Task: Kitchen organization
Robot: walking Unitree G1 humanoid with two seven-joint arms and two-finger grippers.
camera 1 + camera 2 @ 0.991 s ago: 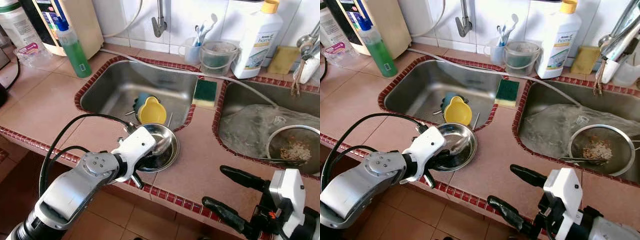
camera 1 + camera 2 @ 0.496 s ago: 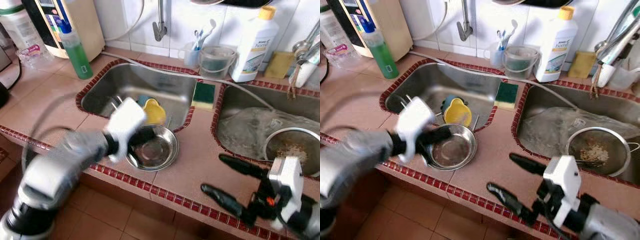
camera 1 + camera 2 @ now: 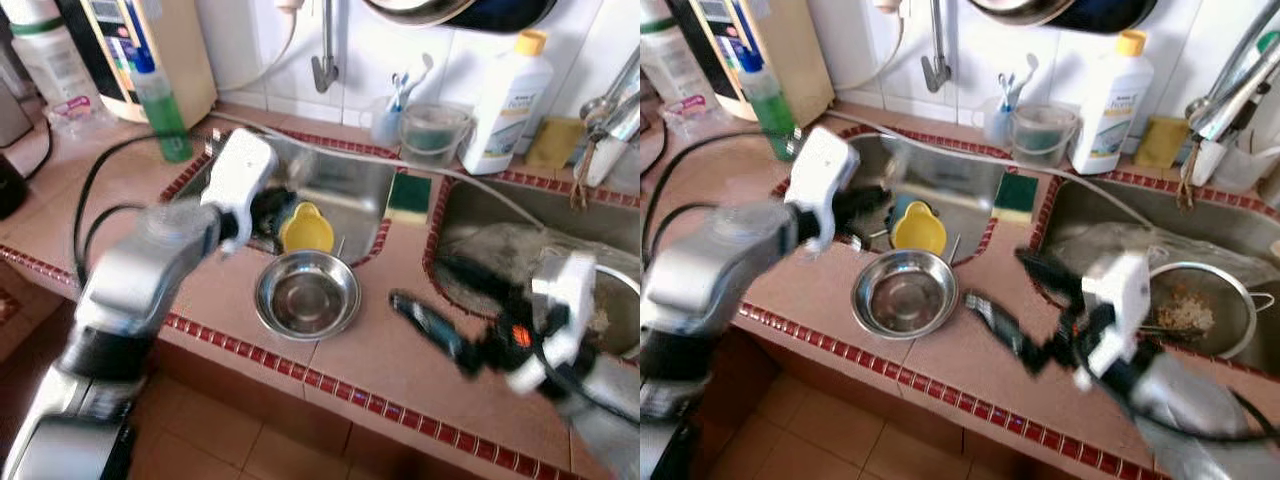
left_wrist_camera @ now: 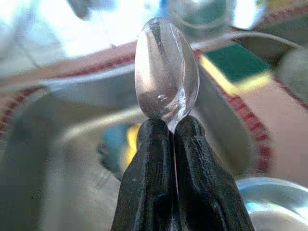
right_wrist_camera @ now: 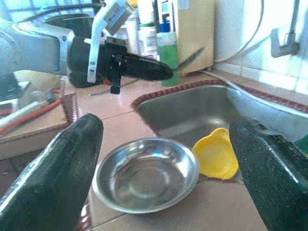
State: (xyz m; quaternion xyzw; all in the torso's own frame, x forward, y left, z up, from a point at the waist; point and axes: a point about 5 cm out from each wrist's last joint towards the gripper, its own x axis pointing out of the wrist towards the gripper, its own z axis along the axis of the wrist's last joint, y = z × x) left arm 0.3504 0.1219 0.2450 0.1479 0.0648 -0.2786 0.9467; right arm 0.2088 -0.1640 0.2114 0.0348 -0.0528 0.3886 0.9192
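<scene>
Left gripper [image 4: 166, 132]: we hold spoon [image 4: 166, 72] pinched at neck, above left sink [image 3: 345, 190]. Right gripper [image 5: 163, 159]: spread wide, empty, facing steel bowl [image 3: 307, 296]. Advice: we keep firm pinch, move slowly.

1. The left gripper [image 4: 163, 144] is pinching its black fingers tight on a spoon [image 4: 166, 72], hanging above the near-left corner of the sink [image 3: 350, 185]
2. The right gripper [image 3: 440, 300] is hanging to the right of that sink, fingers spread wide
</scene>
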